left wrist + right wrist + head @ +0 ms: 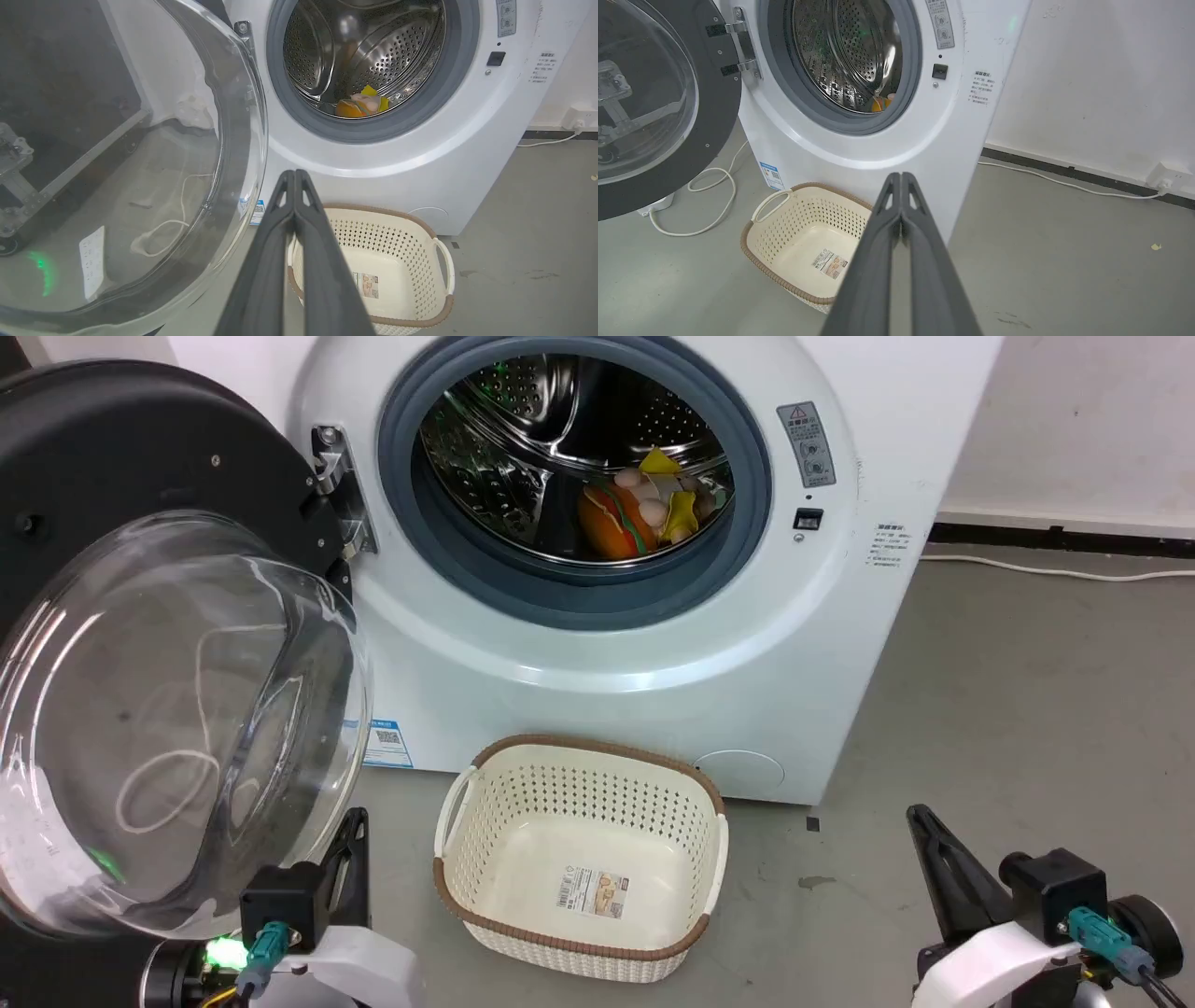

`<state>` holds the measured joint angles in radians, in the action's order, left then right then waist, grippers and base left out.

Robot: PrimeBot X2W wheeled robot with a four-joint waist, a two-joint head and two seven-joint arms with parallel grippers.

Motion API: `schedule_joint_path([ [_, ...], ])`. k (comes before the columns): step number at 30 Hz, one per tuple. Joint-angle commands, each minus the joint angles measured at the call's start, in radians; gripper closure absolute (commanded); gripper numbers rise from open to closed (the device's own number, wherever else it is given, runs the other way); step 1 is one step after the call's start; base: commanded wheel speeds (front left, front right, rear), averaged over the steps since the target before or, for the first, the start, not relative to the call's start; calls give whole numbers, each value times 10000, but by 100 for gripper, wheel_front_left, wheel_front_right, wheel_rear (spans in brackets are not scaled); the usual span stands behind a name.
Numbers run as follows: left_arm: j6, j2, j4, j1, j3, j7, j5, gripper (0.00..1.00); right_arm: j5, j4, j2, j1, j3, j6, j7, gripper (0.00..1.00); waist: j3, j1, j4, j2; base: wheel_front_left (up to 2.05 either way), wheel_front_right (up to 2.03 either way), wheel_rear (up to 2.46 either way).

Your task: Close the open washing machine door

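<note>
The left tool (295,177) is clenched, its two dark fingers pressed together on nothing, just beside the lower edge of the glass bowl; whether it touches is unclear. The right tool (901,179) is clenched empty too, well apart over the grey floor (1027,709). Between them, a cream perforated basket (579,793) with a brown rim stands on the floor against the foot of the washing machine (607,691). The washing machine door (112,457) hangs wide open on its metal hinge (331,476) at the machine's left edge. Farther in, colourful soft things (625,518) lie at the bottom of the steel drum (523,429).
</note>
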<state>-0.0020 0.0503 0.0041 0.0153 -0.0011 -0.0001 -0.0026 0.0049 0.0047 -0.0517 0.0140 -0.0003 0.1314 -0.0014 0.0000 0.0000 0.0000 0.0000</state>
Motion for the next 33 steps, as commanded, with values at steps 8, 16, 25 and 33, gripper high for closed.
schedule_joint_path([
  [8,20,-1,-41,-153,11,1,26,100,-49,-47,15,-140,3,-7,14,100,0,0,0,0,0,0,0],
  [16,20,-1,-41,-153,11,1,26,100,-49,-47,15,-140,3,-7,14,100,0,0,0,0,0,0,0],
  [25,20,-1,-41,-153,11,1,26,100,-49,-47,15,-140,3,-7,14,100,0,0,0,0,0,0,0],
  [33,20,-1,-41,-153,11,1,26,100,-49,-47,15,-140,3,-7,14,100,0,0,0,0,0,0,0],
])
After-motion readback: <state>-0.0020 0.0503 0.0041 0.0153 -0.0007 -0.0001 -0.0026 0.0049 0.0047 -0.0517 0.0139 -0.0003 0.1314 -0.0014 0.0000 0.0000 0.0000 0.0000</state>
